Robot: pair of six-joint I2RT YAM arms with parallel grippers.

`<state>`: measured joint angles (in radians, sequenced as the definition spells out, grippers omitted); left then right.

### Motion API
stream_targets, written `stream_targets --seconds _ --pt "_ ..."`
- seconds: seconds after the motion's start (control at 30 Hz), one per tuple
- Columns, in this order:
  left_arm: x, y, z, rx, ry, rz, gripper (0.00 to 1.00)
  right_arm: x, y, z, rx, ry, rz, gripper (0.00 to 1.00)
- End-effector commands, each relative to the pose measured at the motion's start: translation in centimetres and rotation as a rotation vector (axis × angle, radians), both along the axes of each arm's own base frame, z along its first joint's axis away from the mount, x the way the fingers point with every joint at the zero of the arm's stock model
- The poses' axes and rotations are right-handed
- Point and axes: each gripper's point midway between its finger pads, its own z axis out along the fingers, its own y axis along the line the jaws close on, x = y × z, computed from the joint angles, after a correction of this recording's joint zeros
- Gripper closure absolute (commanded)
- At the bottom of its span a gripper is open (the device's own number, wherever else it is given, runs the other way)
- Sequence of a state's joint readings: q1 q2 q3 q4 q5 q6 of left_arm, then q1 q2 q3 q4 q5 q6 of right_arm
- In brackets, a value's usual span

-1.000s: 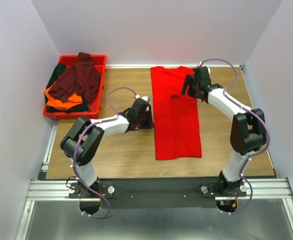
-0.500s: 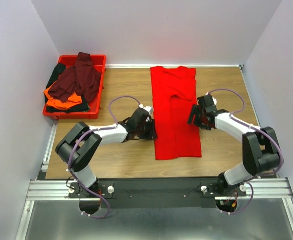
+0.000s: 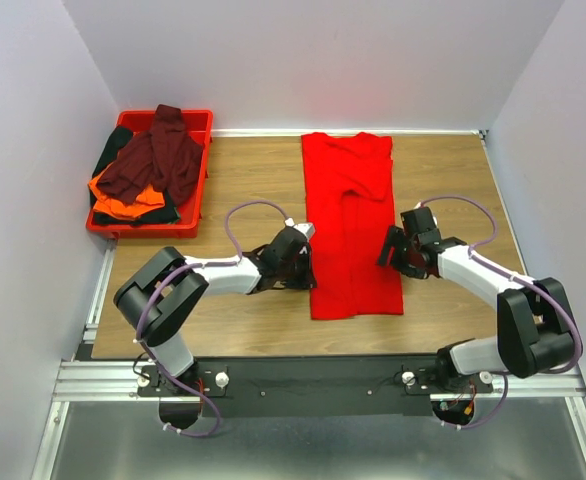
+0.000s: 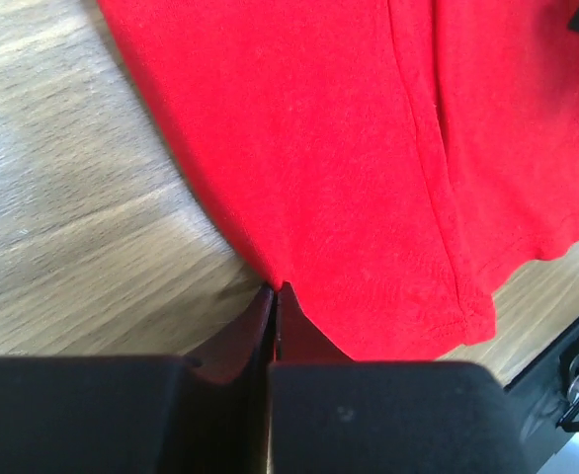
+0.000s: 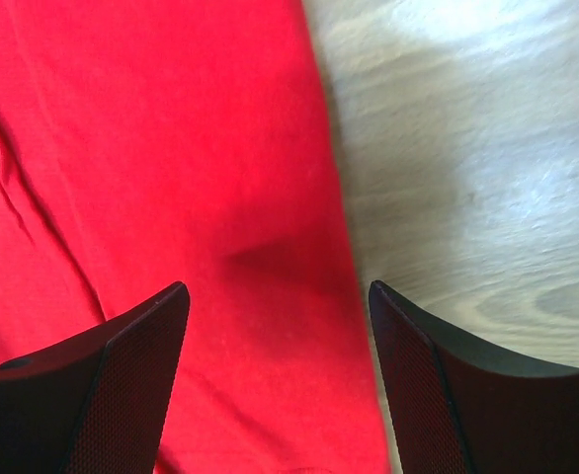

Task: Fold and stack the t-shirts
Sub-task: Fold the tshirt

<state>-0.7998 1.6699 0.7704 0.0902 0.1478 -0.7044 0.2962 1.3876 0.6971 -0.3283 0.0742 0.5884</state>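
Collar far, hem near: we see the bright red t-shirt (image 3: 351,225) lying lengthwise on the bench (image 3: 253,190). Left tool (image 3: 306,272) is clenched at its left edge; right tool (image 3: 390,253), released, has slid nearer along its right edge.

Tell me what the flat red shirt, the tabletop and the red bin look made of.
Red t-shirt: soft matte knit cloth, with stitched hems and creases. Table: wood or wood-look laminate, faintly glossy; grain lines and a light glare show. Red tray: likely rigid plastic, smooth with a crisp molded rim.
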Motion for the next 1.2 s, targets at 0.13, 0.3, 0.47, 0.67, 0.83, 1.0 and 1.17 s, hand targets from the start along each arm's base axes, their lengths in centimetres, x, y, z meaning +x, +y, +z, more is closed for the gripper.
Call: stream_targets --seconds 0.13,0.3,0.47,0.67,0.83,1.0,1.17 --pt "0.9 5.8 -2.6 0.185 0.058 0.140 0.98 -1.9 2.6 -0.4 0.058 0.036 0.075 0.21" --pt "1.0 7.3 -2.6 0.208 0.067 0.166 0.98 -3.7 3.8 -1.3 0.059 0.066 0.100 0.21" --pt "0.2 6.4 -1.5 0.136 0.076 0.133 0.85 -5.0 3.6 -1.0 0.077 0.075 0.095 0.21" --pt "-0.8 7.2 0.4 0.120 0.064 0.132 0.68 -7.7 4.0 -0.8 0.128 0.141 0.123 0.21" --pt "-2.2 8.5 0.5 0.136 0.085 0.156 0.63 -9.8 4.0 -0.7 0.151 0.189 0.131 0.28" --pt "-3.0 8.4 0.3 0.139 0.092 0.127 0.63 -10.0 4.8 -0.2 0.171 0.199 0.139 0.38" --pt "-3.6 7.3 0.2 0.130 0.096 0.075 0.63 -9.4 4.5 0.3 0.121 0.178 0.143 0.42"
